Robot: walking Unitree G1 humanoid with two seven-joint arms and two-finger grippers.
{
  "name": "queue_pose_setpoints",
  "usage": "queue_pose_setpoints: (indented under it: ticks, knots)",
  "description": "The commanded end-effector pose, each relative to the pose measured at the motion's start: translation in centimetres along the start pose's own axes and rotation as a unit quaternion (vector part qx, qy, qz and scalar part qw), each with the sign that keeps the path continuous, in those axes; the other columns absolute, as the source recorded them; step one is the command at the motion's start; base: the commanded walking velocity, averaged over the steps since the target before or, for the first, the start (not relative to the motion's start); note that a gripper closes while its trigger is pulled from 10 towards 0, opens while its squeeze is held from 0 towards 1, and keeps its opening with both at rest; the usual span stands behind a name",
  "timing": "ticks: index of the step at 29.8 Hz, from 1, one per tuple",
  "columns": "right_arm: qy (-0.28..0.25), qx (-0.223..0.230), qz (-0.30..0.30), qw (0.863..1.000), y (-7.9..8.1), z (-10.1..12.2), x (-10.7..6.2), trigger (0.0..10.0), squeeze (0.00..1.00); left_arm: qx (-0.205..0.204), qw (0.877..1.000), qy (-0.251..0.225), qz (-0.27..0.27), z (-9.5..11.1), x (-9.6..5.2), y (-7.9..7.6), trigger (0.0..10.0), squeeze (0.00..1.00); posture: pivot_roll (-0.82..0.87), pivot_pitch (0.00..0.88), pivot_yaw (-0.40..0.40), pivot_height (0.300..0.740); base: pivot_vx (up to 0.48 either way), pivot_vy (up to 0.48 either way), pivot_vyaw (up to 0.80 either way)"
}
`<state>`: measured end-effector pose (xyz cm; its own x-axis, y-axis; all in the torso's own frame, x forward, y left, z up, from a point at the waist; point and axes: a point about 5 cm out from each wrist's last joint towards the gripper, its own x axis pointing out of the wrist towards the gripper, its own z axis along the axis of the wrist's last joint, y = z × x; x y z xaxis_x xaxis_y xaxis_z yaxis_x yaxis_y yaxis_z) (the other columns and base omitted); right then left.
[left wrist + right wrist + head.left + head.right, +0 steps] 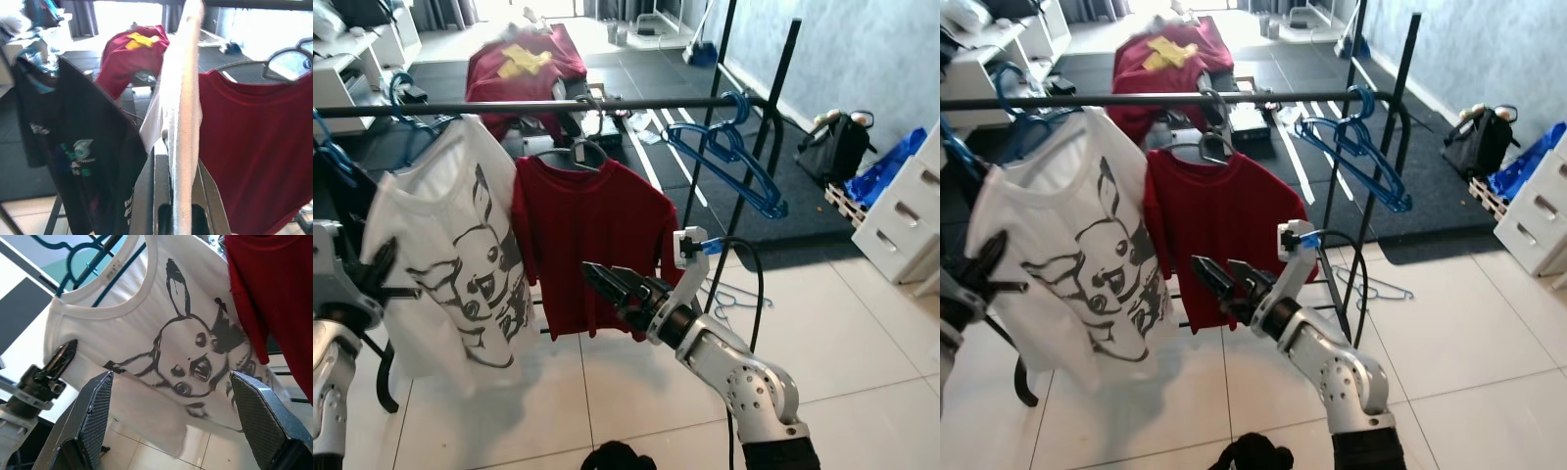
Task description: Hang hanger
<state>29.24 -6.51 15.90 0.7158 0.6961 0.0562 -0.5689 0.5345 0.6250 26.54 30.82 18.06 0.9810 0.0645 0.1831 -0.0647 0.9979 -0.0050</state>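
The white T-shirt (450, 255) hung on its blue hanger (406, 122), whose hook sat at the rail (558, 105) beside the red shirt (592, 245). The left end effector (382, 269) pinched the white shirt's edge, fingers pressed together on the cloth. The right end effector (607, 284) hovered low in front of the red shirt, its 2 fingers spread and holding nothing. Doing this well probably meant confirming the hook was seated fully over the rail, then releasing the cloth gently so the shirt would not swing into its neighbour.

text: none legible | black shirt (83, 161): teal print (possibly lettering, blurred)
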Motion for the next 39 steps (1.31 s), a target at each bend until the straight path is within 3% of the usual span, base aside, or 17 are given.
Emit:
queue_pose_setpoints:
  ticks: [1,2,7,8,9,10,12,14,15,17,18,29,31,33,35,37,39]
  knots:
    - [0.001,-0.005,-0.001,1.0,-0.2,0.0,0.1,10.0,0.0,-0.007,0.999,-0.027,-0.02,1.1,0.1,-0.4,10.0,0.0,-0.1,0.017,0.004,0.74,0.0,0.0,0.0]
    - [0.003,-0.007,0.001,1.0,-0.4,0.0,0.3,10.0,0.0,-0.023,0.998,-0.033,-0.041,1.5,-0.6,-0.7,10.0,0.0,-0.1,0.009,0.0,0.74,0.0,0.0,0.0]
    - [0.006,-0.009,0.003,1.0,-0.5,-0.1,0.5,10.0,0.0,-0.03,0.997,-0.031,-0.067,1.6,-1.3,-0.8,10.0,0.0,-0.1,0.002,-0.001,0.74,0.0,0.0,0.0]
    - [0.007,-0.012,0.003,1.0,-0.8,0.0,0.6,10.0,0.0,-0.026,0.995,-0.013,-0.098,1.4,-2.6,-0.5,10.0,0.0,-0.1,0.0,-0.005,0.74,0.0,0.0,0.0]
    - [0.007,-0.012,0.003,1.0,-0.8,0.0,0.6,10.0,0.0,-0.026,0.995,-0.013,-0.098,1.4,-2.6,-0.5,10.0,0.0,-0.1,0.0,-0.005,0.74,0.0,0.0,0.0]
    - [0.007,-0.014,0.003,1.0,-1.0,0.1,0.7,10.0,0.0,-0.021,0.993,0.004,-0.118,1.1,-3.6,-0.1,10.0,0.0,-0.1,0.0,-0.007,0.74,0.0,0.0,0.0]
    - [0.007,-0.014,0.003,1.0,-1.0,0.1,0.7,10.0,0.0,-0.021,0.993,0.004,-0.118,1.1,-3.6,-0.1,10.0,0.0,-0.1,0.0,-0.007,0.74,0.0,0.0,0.0]
    - [0.003,-0.014,0.002,1.0,-1.5,0.4,0.7,10.0,0.0,-0.012,0.989,0.04,-0.139,0.9,-5.8,1.3,10.0,0.0,-0.09,0.0,-0.012,0.74,-0.133,0.0,0.0]
    - [0.003,-0.014,0.002,1.0,-1.5,0.4,0.7,10.0,0.0,-0.012,0.989,0.04,-0.139,0.9,-5.8,1.3,10.0,0.0,-0.09,0.0,-0.012,0.74,-0.266,0.0,0.0]
    - [0.0,-0.011,0.006,1.0,-2.0,0.7,0.8,10.0,0.0,-0.009,0.983,0.094,-0.157,0.9,-8.6,3.1,10.0,0.0,-0.08,0.0,-0.011,0.74,0.0,0.0,0.0]
    - [0.0,-0.011,0.007,1.0,-2.0,0.7,0.9,10.0,0.0,-0.006,0.982,0.103,-0.161,0.9,-9.1,3.4,10.0,0.0,-0.08,0.0,-0.011,0.74,0.0,0.0,0.0]
    - [-0.002,-0.01,0.011,1.0,-2.1,0.7,1.1,10.0,0.0,0.005,0.979,0.113,-0.168,1.8,-10.1,4.1,10.0,0.0,-0.06,0.0,-0.01,0.74,0.0,0.0,0.0]
    - [-0.003,-0.011,0.012,1.0,-2.1,0.8,1.2,10.0,0.0,0.0,0.977,0.096,-0.191,2.8,-10.1,3.4,10.0,0.0,-0.06,0.0,-0.011,0.74,0.0,0.0,0.0]
    - [-0.005,-0.017,0.014,1.0,-2.1,1.0,1.4,10.0,0.0,-0.017,0.967,0.063,-0.247,4.3,-9.7,0.9,10.0,0.0,-0.06,0.0,-0.014,0.74,-0.12,0.0,0.0]
    - [-0.005,-0.017,0.014,1.0,-2.1,1.0,1.4,10.0,0.0,-0.017,0.967,0.063,-0.247,4.3,-9.7,0.9,10.0,0.0,-0.06,0.0,-0.014,0.74,-0.24,0.0,0.0]
    - [-0.008,-0.023,0.014,1.0,-2.2,1.2,1.7,10.0,0.0,-0.033,0.958,0.057,-0.28,4.4,-9.6,-0.7,10.0,0.0,-0.06,0.0,-0.014,0.74,-0.253,0.0,0.0]
    - [-0.008,-0.023,0.014,1.0,-2.2,1.2,1.7,10.0,0.0,-0.033,0.958,0.057,-0.28,4.4,-9.6,-0.7,10.0,0.0,-0.06,0.0,-0.014,0.74,-0.266,0.0,0.0]
